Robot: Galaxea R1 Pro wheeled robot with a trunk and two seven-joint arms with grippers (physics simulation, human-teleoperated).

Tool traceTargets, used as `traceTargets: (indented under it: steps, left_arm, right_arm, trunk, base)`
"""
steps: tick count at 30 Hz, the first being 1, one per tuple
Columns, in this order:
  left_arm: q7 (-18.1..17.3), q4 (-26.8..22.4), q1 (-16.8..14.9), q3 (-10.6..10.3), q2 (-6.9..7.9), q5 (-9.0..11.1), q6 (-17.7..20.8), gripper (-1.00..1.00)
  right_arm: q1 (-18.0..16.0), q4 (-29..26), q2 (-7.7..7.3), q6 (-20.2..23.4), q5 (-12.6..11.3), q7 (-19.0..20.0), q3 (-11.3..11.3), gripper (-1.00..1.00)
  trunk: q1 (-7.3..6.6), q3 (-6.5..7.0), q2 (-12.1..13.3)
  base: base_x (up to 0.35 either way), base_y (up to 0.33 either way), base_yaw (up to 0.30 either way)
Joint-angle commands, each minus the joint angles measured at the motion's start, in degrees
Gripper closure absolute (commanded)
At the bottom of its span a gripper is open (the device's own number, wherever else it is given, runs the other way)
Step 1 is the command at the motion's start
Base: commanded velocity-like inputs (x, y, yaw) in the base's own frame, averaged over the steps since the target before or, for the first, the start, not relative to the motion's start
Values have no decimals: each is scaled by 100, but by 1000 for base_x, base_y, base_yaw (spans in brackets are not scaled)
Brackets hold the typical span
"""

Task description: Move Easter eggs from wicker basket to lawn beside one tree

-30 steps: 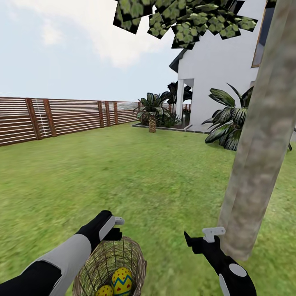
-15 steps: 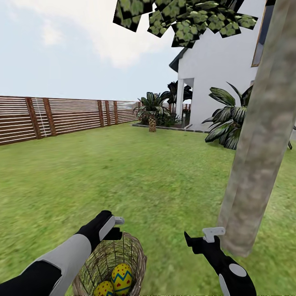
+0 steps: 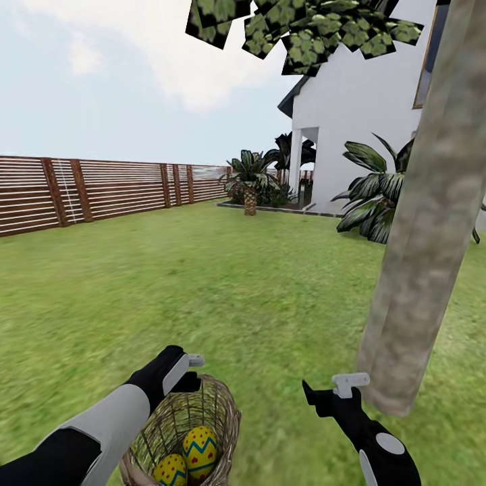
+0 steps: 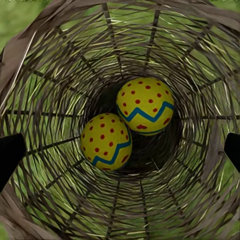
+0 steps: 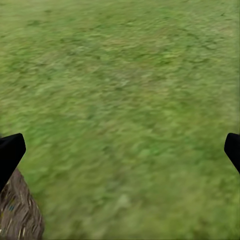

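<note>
Down inside the wicker basket (image 4: 45, 60) sit two eggs (image 4: 145, 105): smooth, likely slippery, best gripped across the middle. Both grippers' jaws stand apart.

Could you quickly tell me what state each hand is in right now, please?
Left hand: open, empty, over the basket holding two eggs.
Right hand: open, empty, above the grass.

Both arms reach forward, low. Left tool (image 4: 120, 150) at about 7 o'clock, right tool (image 5: 120, 150) at 5, both spread wide and holding nothing.
</note>
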Motion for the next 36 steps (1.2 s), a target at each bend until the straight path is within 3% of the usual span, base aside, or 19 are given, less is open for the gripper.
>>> traceTargets:
  steps: [1,25,29,36]
  left_arm:
    - [45,-8,-4,-43,4,61,3,-100]
    - [43,-8,-4,-48,9,61,-193,-100]
    - [45,-8,-4,-54,10,61,-195,-100]
    - [42,-8,-4,-57,8,58,-195,-100]
  right_arm:
    - [-4,-8,6,29,36,49,-16,-100]
    - [28,-117,10,-11,36,82,-5,-100]
    - [37,-124,13,-92,29,327,-37,-100]
    - [29,-131,19,-294,10,843,-320,-100]
  trunk:
    - [22,-25,-44]
    - [549,-456,-1007]
    - [637,-528,-1167]
    - [771,-657,-1411]
  base:
    - [0,0,0]
    - [0,0,0]
    - [0,0,0]
    - [0,0,0]
